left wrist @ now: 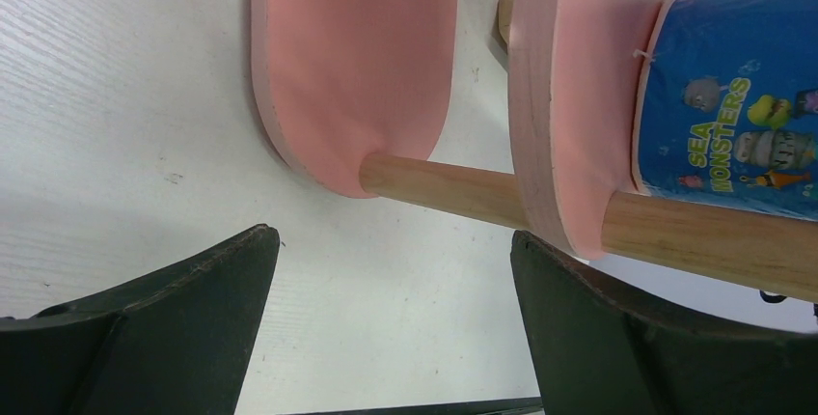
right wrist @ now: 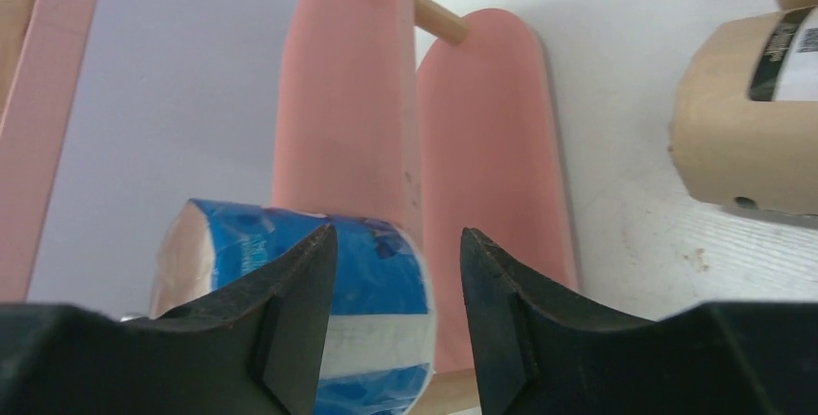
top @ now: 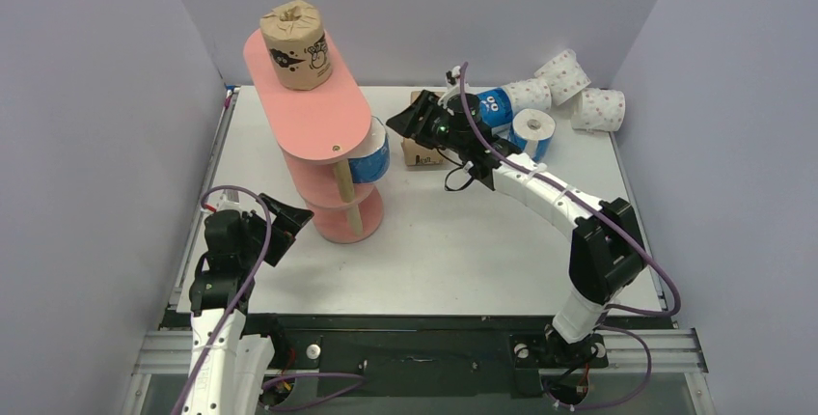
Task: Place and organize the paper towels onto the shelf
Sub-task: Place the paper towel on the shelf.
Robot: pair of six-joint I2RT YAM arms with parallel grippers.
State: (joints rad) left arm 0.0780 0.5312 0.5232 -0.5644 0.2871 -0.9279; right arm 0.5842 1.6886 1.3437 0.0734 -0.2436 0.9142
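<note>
One brown printed roll (top: pixel 296 45) tops the tall salmon-pink three-tier shelf (top: pixel 309 116); a blue wrapped roll (top: pixel 372 157) sits on its middle board. Beside it, our left gripper (top: pixel 299 220) gapes wide, right gripper (top: pixel 401 124) narrower, both empty.

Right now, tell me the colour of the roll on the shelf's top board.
Brown roll with black print; top external view shows it best.

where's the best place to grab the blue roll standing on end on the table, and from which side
Probably from straight above, jaws astride its curved sides. The blue roll stands on end, white face up, and a dotted roll sits close behind, so the top is the clearest way in.
</note>
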